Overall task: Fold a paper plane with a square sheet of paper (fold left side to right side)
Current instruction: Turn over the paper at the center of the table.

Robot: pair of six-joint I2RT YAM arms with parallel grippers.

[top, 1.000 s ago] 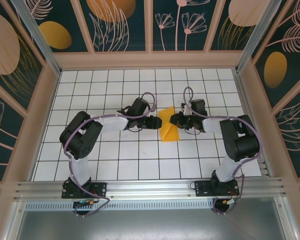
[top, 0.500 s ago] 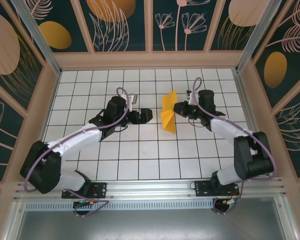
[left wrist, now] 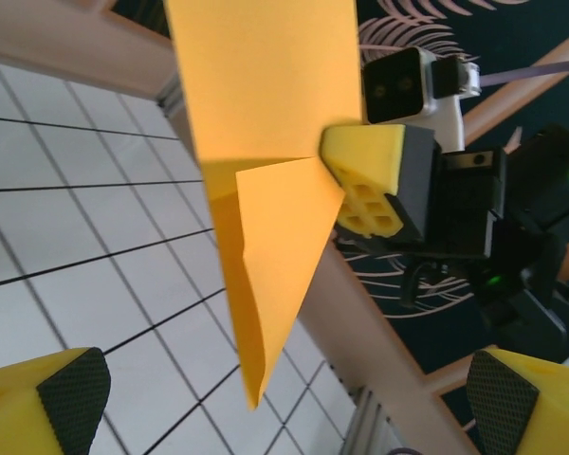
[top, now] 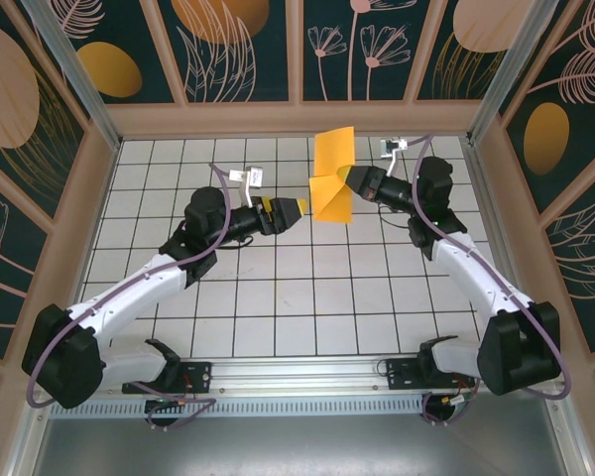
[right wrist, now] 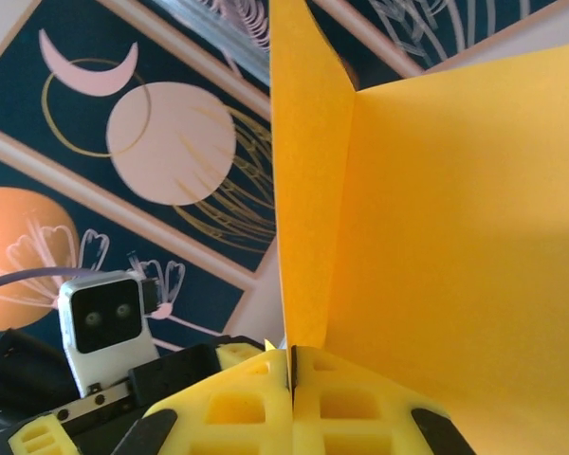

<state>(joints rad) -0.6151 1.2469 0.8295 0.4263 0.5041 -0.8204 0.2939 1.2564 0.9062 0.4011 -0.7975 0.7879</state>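
Note:
The bright orange sheet of paper (top: pixel 333 171), folded with a flat upper part and a pointed lower flap, hangs in the air above the back of the table. My right gripper (top: pixel 346 181) is shut on its right edge; in the right wrist view the yellow fingers (right wrist: pixel 256 403) pinch the paper (right wrist: pixel 436 237) at its crease. My left gripper (top: pixel 296 210) stands open just left of the paper and below it, apart from it. Seen from the left wrist, the paper (left wrist: pixel 266 142) tapers down to a point between my wide-apart left fingertips (left wrist: pixel 71 403), with the right gripper (left wrist: pixel 334 185) clamped on it.
The white gridded table (top: pixel 278 297) is boxed in by patterned walls (top: pixel 248 50) with a wooden rim. A metal corner post (top: pixel 496 89) stands at the back right near the right arm. Both arms reach up and toward the back centre.
The left gripper opened, let go of the paper and drew back left. The right gripper stayed shut and lifted the paper off the table toward the back.

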